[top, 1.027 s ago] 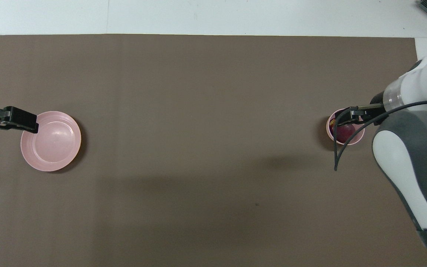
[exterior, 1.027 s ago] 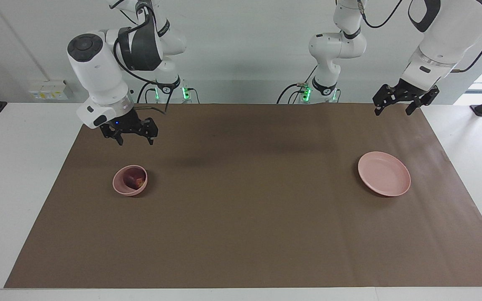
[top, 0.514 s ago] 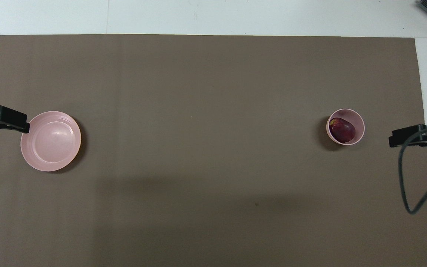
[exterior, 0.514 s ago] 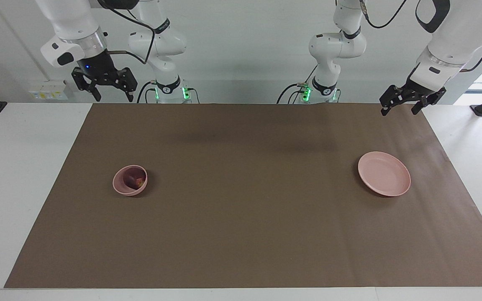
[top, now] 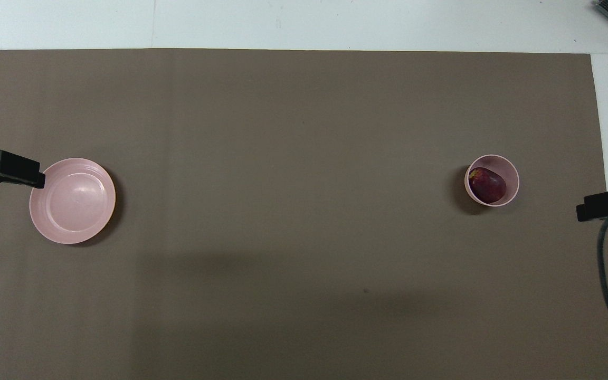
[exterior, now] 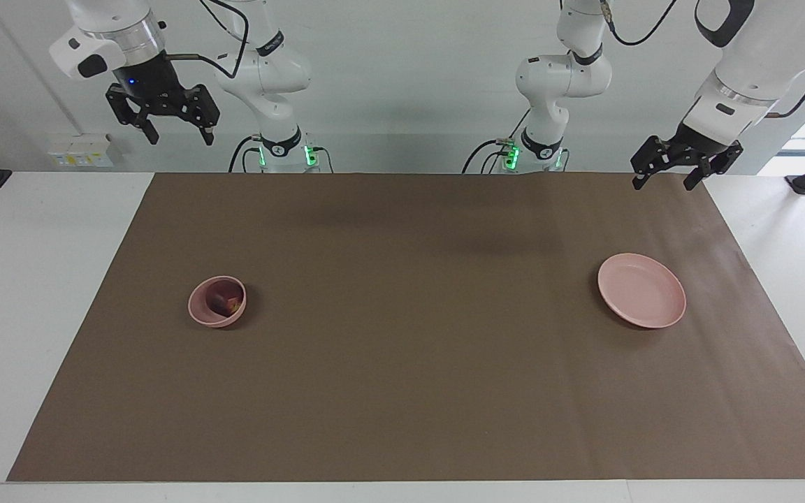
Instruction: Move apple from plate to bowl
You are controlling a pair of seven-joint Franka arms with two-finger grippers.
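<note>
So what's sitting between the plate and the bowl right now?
Nothing: only bare brown mat lies between the plate and the bowl holding the apple, shown clearest in the overhead view.

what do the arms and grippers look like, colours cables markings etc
Both arms have glossy white rounded shells with dark grey joint sections and a silver ring at the wrist. Each base shows a green light. Black cables loop along the links. The right gripper and left gripper are black, two-fingered and blocky; a small blue light glows just above the right one. No sleeves or lettering visible.

Brown mat (exterior: 416, 363), white wall (exterior: 402, 84)
</note>
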